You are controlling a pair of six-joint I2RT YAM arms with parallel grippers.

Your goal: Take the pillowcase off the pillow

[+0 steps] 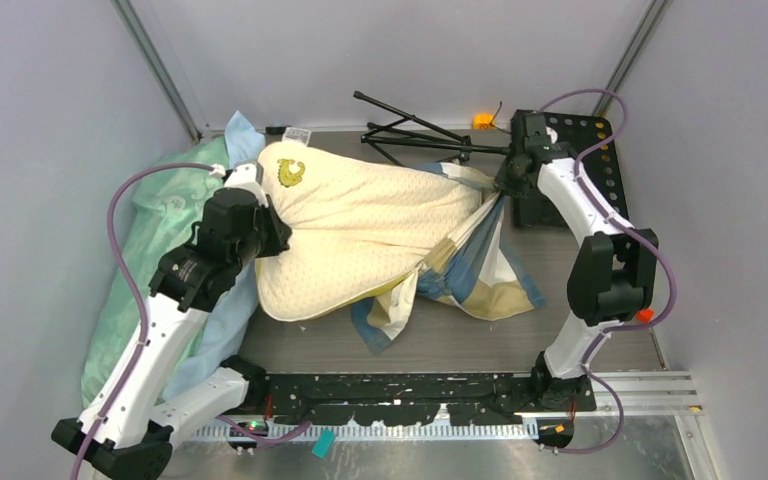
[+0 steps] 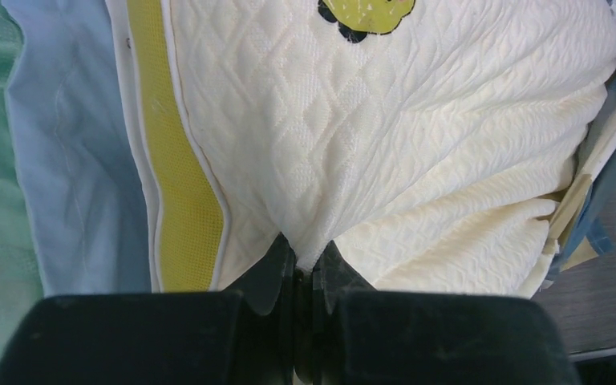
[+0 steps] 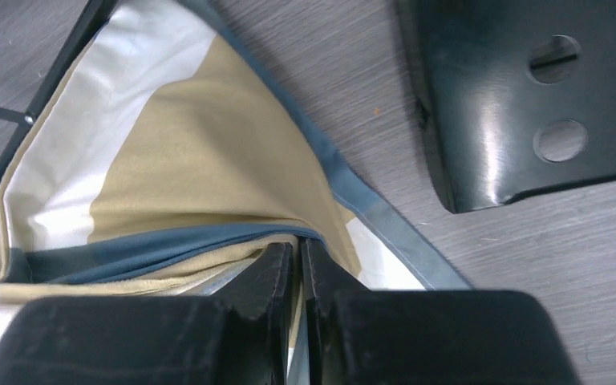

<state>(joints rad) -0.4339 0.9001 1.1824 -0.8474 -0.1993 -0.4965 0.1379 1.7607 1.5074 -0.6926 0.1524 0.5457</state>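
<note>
From above, the pillow is seen lying across the middle of the worktop. Most of it is bare, and its right end is tucked into the pillowcase. The pillowcase is bunched at the right, with folds spilling toward the near side. The left arm is stretched from its near-left base up and rightward, and the left claw is pressed against the pillow's left end. The right arm is folded at the elbow on the right. Its forearm is angled far and left, with the right claw set at the pillowcase's far right tip. A mint-green pillow and a light blue cloth are lying at the left. A folded tripod is at the far edge and a perforated plate at the far right.

In the left wrist view, the left claw is seen pinched tight on a pucker of the pillow's quilted fabric. The yellow-green edge band runs just left of the grip, and a yellow emblem is cut off at the top.

In the right wrist view, the right claw is clamped on a gathered fold of the pillowcase. Tan, white and blue panels are pulled up toward the fingers. The perforated plate lies on the worktop to the right, apart from the fabric.
</note>
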